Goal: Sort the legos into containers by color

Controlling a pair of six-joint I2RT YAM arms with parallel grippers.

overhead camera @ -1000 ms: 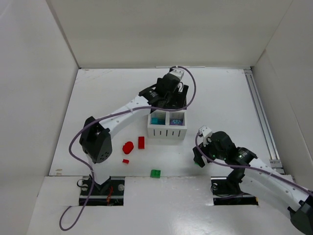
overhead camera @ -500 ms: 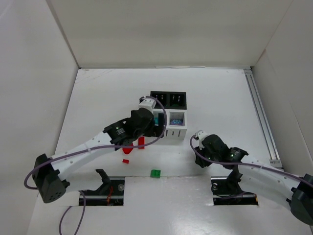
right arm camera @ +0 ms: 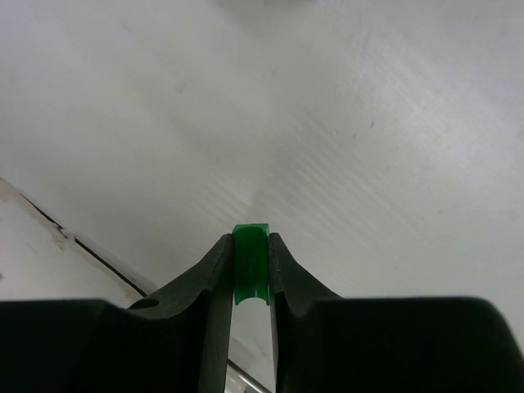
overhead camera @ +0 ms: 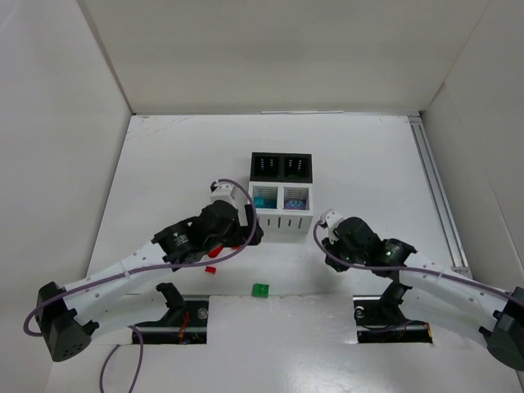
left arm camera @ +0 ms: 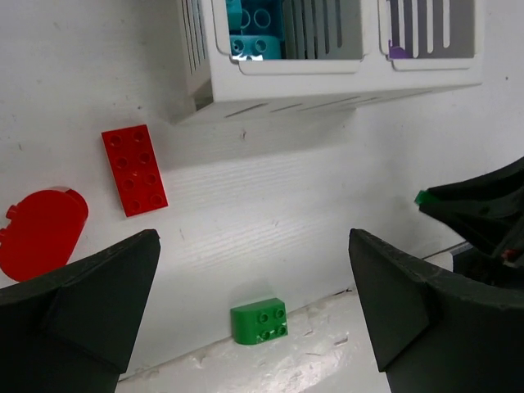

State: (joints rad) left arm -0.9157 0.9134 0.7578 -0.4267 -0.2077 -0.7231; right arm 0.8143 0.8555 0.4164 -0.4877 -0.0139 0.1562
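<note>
The containers are a white slatted pair (overhead camera: 280, 206) with a black pair (overhead camera: 281, 166) behind. The left white bin (left arm camera: 214, 49) holds teal legos (left arm camera: 254, 33); a purple piece (left arm camera: 399, 51) shows in the right one. My left gripper (overhead camera: 249, 236) hovers open in front of the white bins, nothing between its fingers (left arm camera: 98, 303). Below it lie a red brick (left arm camera: 134, 169), a red oval (left arm camera: 41, 232) and a green brick (left arm camera: 259, 321). My right gripper (right arm camera: 250, 246) (overhead camera: 329, 254) is shut on a small green lego (right arm camera: 250, 266), low over the table to the right of the bins.
The green brick (overhead camera: 260, 290) sits right at the table's near edge seam. A tiny red piece (overhead camera: 210, 268) lies beside the left arm. White walls enclose the table, and a metal rail (overhead camera: 438, 196) runs along its right side.
My left arm swung from over the black bins toward the front and now hangs open over the red pieces. My right gripper closed on the small green lego.
</note>
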